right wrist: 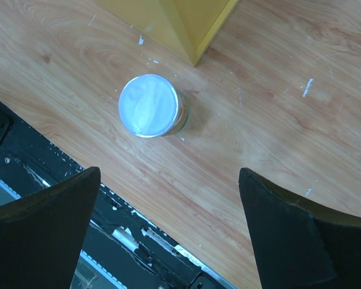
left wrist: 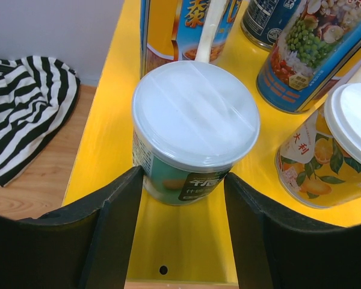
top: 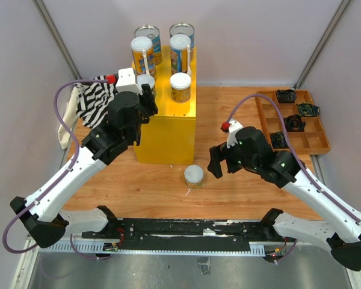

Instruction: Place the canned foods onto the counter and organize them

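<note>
Left fingers are closed on a short white-lidded green-labelled can standing on the big yellow box counter. One short white-lidded yellowish-labelled can stands upright off it, below the spread, empty right fingers, slightly left of centre.

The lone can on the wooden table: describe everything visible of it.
The lone can is short and round, with a frosted white plastic lid and a sliver of yellowish label below it. It stands upright on the wooden table, just off the near right corner of the yellow box, not touching it. The right gripper hangs above, jaws open, clear of it.
</note>
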You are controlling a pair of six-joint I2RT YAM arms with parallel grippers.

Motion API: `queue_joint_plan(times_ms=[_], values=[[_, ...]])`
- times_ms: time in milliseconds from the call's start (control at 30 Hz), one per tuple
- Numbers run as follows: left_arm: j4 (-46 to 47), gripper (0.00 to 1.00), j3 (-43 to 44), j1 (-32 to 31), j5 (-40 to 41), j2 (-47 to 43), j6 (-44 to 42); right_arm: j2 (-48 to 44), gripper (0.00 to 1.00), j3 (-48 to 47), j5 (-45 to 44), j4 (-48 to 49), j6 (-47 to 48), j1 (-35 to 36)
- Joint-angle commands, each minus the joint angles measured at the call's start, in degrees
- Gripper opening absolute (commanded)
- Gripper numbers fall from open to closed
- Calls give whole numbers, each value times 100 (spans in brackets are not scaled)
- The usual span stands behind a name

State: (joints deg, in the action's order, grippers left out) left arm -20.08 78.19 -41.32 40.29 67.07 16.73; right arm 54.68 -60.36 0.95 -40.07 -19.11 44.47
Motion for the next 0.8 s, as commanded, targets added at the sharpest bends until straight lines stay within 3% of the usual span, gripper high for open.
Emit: queue_joint_plan(times_ms=[0,400,767], values=[[355,61,8,34,330,76,-189,138,99,165,560,192,113,-57],[254,62,-197,89,529,-195,-42,483,99,748,421,549,7,328],[634,67,-690,89,-591,-984,96,1083,99,1057,-122,1074,-186,849]])
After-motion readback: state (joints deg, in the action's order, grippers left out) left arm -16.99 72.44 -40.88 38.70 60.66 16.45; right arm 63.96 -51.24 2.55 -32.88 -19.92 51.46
